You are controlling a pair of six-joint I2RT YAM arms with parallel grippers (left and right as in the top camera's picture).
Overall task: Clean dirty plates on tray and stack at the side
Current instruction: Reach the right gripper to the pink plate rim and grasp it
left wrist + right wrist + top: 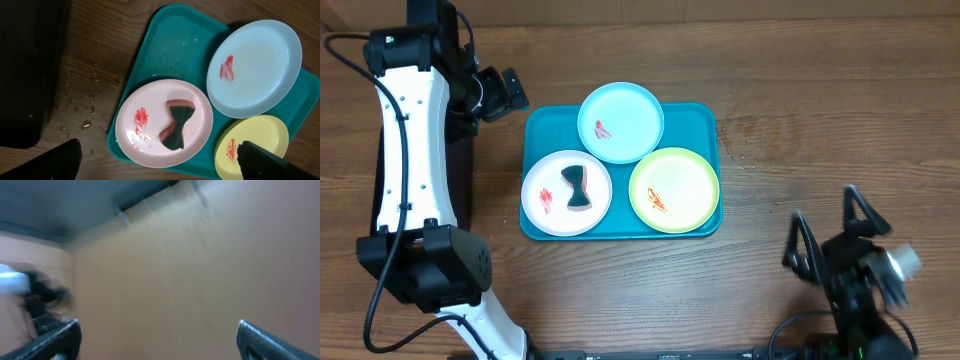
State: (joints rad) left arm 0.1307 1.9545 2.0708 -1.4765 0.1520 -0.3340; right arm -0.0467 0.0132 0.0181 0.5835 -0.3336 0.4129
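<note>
Plates, three round shallow plastic ones, all sit on the large turquoise rectangular plastic tray (545,130) in the middle of the wooden table (800,100), each with a red or orange smear not yet wiped.

Nearest, by the table's near right side, the right fingers (798,245) are spread wide with nothing between them, well apart from the tray. Their wrist camera is blurred and shows no plate.

On the tray's near half lie the white plate (542,172) on the left and the yellow-green rimmed plate (685,180) on the right, just beside each other. A dark bow-tie-shaped sponge (577,187) rests on the white plate beside its smear, its long axis running roughly near to far.

Farther back, the light blue plate (632,118) overhangs the tray's far rim.

Beyond the far left corner hang the left fingers (62,162), wide open and empty, looking down with the sponge between them, a little right of middle. I'd say the left arm is the nearer one, and closing across the sponge's narrow waist looks natural.

Left of the tray sit a black tray (25,75) and water drops (82,100). The right side offers the roomier stretch of table for stacking.
</note>
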